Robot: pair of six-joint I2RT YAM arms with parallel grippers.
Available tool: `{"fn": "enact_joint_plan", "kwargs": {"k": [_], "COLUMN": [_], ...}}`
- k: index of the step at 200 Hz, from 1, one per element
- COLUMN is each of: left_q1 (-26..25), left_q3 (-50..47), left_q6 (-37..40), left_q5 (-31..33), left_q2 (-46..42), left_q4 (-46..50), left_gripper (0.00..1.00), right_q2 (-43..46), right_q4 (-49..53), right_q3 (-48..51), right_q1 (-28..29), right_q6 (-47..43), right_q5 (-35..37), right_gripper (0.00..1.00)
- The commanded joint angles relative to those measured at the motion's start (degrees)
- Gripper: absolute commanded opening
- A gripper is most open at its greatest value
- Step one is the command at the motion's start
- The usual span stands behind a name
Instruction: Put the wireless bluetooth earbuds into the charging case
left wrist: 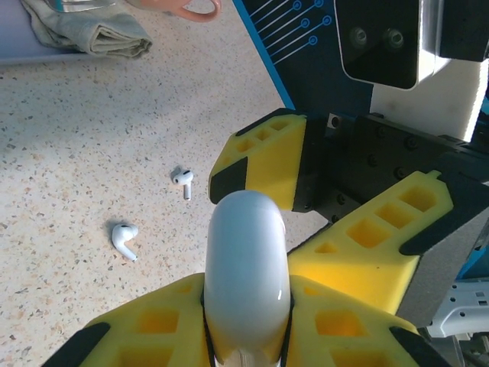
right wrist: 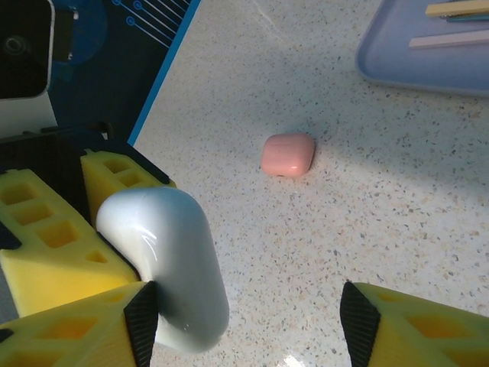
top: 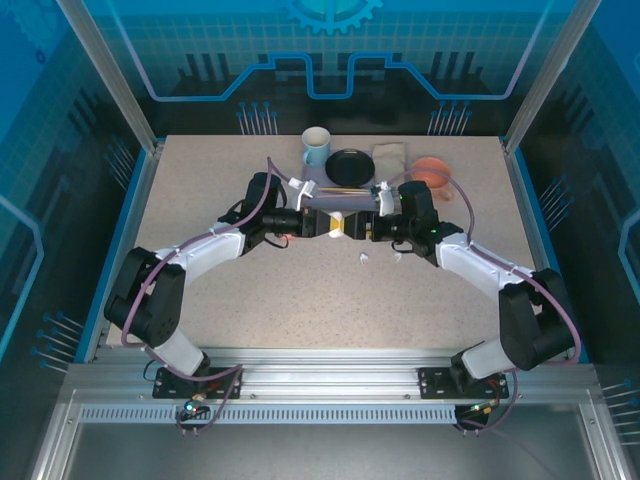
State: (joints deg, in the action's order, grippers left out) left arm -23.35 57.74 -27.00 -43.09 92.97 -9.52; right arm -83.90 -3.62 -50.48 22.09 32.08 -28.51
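Speckled table (top: pixel 250 310) inside blue walls. Found white charging case (left wrist: pixel 246 267) clamped in left fingers (left wrist: pixel 164 325), and right fingers (right wrist: pixel 416 329) spread apart, one touching it. Caught white earbuds (left wrist: pixel 124 238) loose toward its 10 o'clock from left wrist camera, pink case (right wrist: pixel 288 154) at 12 o'clock from right wrist camera. Judged earbuds light, slick, tiny: best pinched by stems.

Hiding the lower end of the glossy white rounded case (left wrist: pixel 246 267) inside the left tool (left wrist: pixel 244 310); cropping the folded beige cloth (left wrist: pixel 84 29) and pale blue tray (right wrist: pixel 397 65) at frame edges.
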Motion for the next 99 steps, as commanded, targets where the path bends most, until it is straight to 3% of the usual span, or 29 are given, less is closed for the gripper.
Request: {"fn": "enact_joint_plan", "kwargs": {"k": [1,99], "left_q1": [0.0,0.0], "left_q3": [2.2,1.7], "left_q6": [-0.2,0.3], "left_q5": [-2.3,-2.4], "left_q2": [-0.7,-1.2], "left_q4": [-2.4,-2.4], "left_gripper": [0.00,0.00], "right_q2": [-1.5,4.8], "right_q4": [1.4,3.7], "right_q3": [2.4,3.6], "right_q1": [-2.7,-6.1], "right_q6": [0.8,2.5], "right_q5": [3.7,2.9], "right_gripper": [0.65,0.64]}}
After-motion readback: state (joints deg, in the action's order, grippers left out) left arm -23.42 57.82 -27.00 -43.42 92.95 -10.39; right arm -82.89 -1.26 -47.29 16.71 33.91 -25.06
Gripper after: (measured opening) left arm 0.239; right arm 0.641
